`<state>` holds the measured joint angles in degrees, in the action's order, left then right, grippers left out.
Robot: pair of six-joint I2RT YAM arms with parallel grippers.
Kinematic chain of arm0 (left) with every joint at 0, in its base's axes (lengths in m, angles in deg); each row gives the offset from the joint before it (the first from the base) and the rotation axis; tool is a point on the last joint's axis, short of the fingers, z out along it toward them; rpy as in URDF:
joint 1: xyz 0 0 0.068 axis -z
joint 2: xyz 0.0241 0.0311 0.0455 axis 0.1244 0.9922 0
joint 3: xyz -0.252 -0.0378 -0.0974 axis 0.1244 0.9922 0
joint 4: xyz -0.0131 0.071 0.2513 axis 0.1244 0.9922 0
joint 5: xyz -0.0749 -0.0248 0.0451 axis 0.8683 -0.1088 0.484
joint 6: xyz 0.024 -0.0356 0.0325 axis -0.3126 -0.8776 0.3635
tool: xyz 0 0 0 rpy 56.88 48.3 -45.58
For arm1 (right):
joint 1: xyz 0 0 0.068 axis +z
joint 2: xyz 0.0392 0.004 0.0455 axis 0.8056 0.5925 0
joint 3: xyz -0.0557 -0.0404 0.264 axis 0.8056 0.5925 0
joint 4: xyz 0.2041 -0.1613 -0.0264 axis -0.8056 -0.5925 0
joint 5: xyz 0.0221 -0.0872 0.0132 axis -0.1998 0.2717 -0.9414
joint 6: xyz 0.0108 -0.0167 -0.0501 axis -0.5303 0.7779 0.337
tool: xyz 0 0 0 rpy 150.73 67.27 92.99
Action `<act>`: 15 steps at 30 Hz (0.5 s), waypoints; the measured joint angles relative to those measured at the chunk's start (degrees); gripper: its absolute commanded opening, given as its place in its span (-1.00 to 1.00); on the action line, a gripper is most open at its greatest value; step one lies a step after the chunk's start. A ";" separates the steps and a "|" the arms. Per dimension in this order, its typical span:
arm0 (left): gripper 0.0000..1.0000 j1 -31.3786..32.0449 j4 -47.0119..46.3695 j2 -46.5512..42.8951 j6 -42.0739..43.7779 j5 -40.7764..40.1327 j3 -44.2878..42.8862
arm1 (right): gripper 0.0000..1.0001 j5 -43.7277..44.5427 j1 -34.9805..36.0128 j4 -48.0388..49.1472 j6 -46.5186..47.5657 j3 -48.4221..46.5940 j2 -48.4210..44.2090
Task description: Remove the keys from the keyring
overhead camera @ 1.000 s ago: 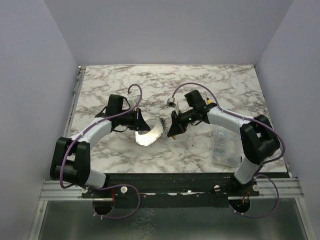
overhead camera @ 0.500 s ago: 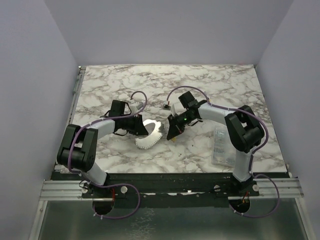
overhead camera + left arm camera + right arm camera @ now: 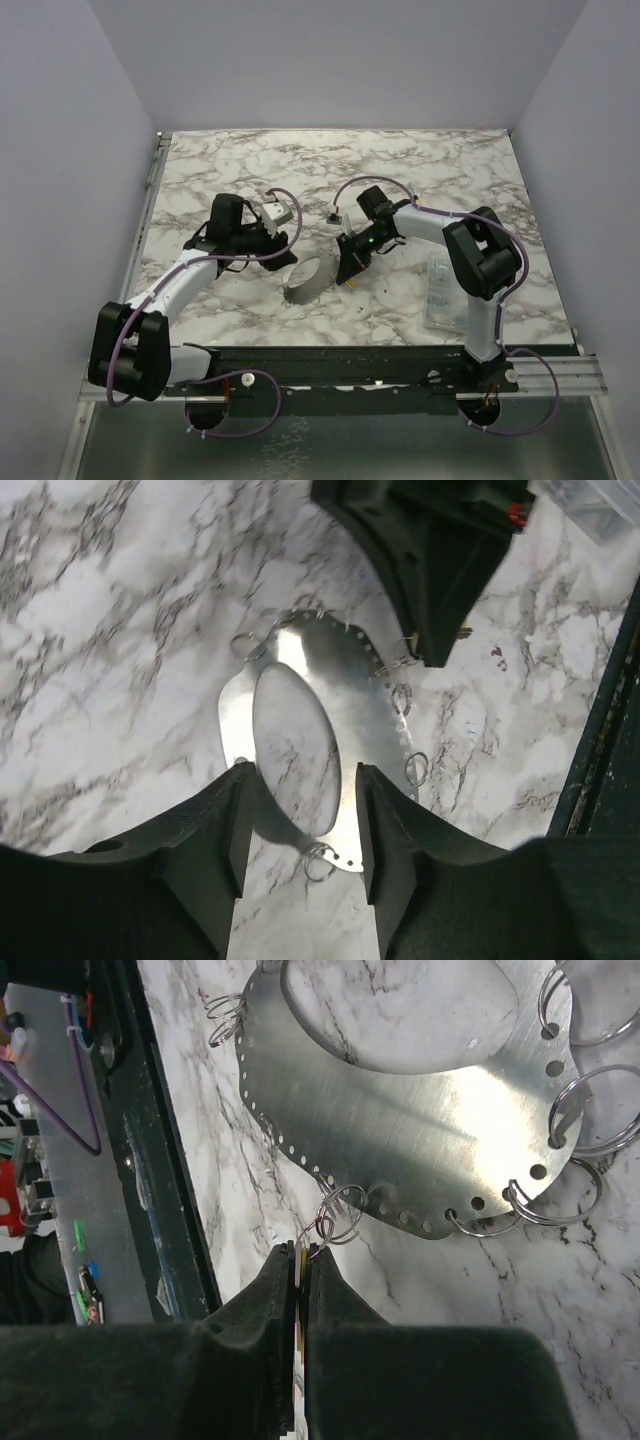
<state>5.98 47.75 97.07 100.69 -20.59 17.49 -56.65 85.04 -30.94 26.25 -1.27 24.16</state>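
Observation:
The keyring (image 3: pixel 308 281) is a flat grey metal hoop with a wide oval opening, a row of holes along its rim, and several small wire rings hanging from them. It lies on the marble between the arms. In the left wrist view my left gripper (image 3: pixel 300 825) stands open, its fingers astride the near end of the keyring (image 3: pixel 365 720). My right gripper (image 3: pixel 302 1252) is shut on a thin yellowish key (image 3: pixel 300 1263), seen only as a sliver between the jaws. The key hangs from a small wire ring (image 3: pixel 342 1214) on the keyring's rim (image 3: pixel 440 1130).
A clear plastic box (image 3: pixel 444 292) lies at the right, near the right arm's elbow. The dark front rail (image 3: pixel 340 352) runs along the table's near edge, in front of the right gripper (image 3: pixel 349 268). The left gripper (image 3: pixel 286 260) sits just left of the keyring.
My left gripper has opened and let go of the keyring, which has sunk from a raised tilt toward the table. The right gripper stays shut and has shifted lower.

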 measured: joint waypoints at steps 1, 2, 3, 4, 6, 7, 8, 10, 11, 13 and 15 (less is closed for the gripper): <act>-0.11 1.11 0.37 -1.40 1.99 0.33 -0.02 | -0.99 -0.35 0.00 -0.55 0.17 -0.15 0.15; -0.11 2.95 0.96 -2.49 4.96 0.72 -0.13 | -0.99 -0.76 0.00 -1.09 0.39 -0.39 0.31; -0.13 4.13 1.38 -2.64 6.86 0.79 -0.13 | -0.99 -1.27 0.00 -1.60 0.66 -0.63 0.39; -0.14 5.75 2.05 -2.54 8.85 0.76 -0.11 | -0.99 -1.84 0.00 -2.19 1.03 -0.92 0.42; -0.15 9.33 3.45 -1.95 12.66 0.42 0.07 | -0.99 -3.30 0.00 -3.69 1.86 -1.79 0.48; -0.16 10.64 4.00 -1.77 14.21 0.22 0.11 | -0.99 -3.82 0.00 -4.31 2.27 -2.16 0.48; -0.17 12.09 4.61 -1.62 15.98 0.20 0.11 | -0.99 -4.37 0.00 -5.01 2.73 -2.60 0.48; -0.17 13.68 5.38 -1.46 18.97 0.17 0.09 | -0.99 -5.44 0.00 -6.23 3.74 -3.30 0.48; -0.18 14.05 5.73 -1.33 20.61 0.13 0.09 | -0.99 -5.92 0.00 -6.71 4.15 -3.52 0.48; -0.19 14.47 6.12 -0.76 23.74 0.07 -0.04 | -0.99 -6.64 0.00 -7.58 4.94 -3.69 0.48; -0.21 15.08 6.16 0.33 27.04 -0.20 -0.48 | -0.99 -7.13 0.00 -8.57 5.66 -3.76 0.48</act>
<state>21.06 53.91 97.40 127.73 -20.79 17.01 -63.77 85.04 -39.51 31.91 -5.03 24.64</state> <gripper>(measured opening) 0.407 0.058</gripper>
